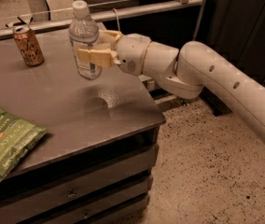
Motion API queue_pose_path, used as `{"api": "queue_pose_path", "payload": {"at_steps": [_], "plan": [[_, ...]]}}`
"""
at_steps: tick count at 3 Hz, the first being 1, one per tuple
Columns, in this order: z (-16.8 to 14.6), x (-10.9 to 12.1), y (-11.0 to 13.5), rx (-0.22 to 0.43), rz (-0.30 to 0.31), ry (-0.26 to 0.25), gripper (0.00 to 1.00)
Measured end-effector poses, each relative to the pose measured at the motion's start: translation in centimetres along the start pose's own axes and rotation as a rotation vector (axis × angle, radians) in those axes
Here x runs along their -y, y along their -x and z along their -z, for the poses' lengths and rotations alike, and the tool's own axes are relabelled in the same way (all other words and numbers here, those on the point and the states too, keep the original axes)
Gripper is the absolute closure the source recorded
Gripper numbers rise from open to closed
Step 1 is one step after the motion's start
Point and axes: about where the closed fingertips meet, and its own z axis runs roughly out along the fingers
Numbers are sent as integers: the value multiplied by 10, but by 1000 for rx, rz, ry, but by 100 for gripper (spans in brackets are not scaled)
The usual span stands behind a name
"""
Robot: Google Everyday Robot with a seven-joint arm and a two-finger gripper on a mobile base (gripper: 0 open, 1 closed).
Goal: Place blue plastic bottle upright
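Gripper (91, 46) tight around upright blue plastic bottle (83, 31) above grey table (53, 101) — speckled floor (207, 171) alongside.

The tool (93, 48) holds the blue plastic bottle (82, 31) above bare table (123, 108); can (28, 45) and chip bag (6, 141) sit well aside.
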Motion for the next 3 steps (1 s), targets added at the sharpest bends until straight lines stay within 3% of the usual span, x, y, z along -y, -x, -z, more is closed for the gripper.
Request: {"api": "queue_pose_path", "payload": {"at_steps": [1, 3], "plan": [[10, -2, -9, -14, -89, 53, 100], [27, -2, -29, -117, -172, 156, 100]]}}
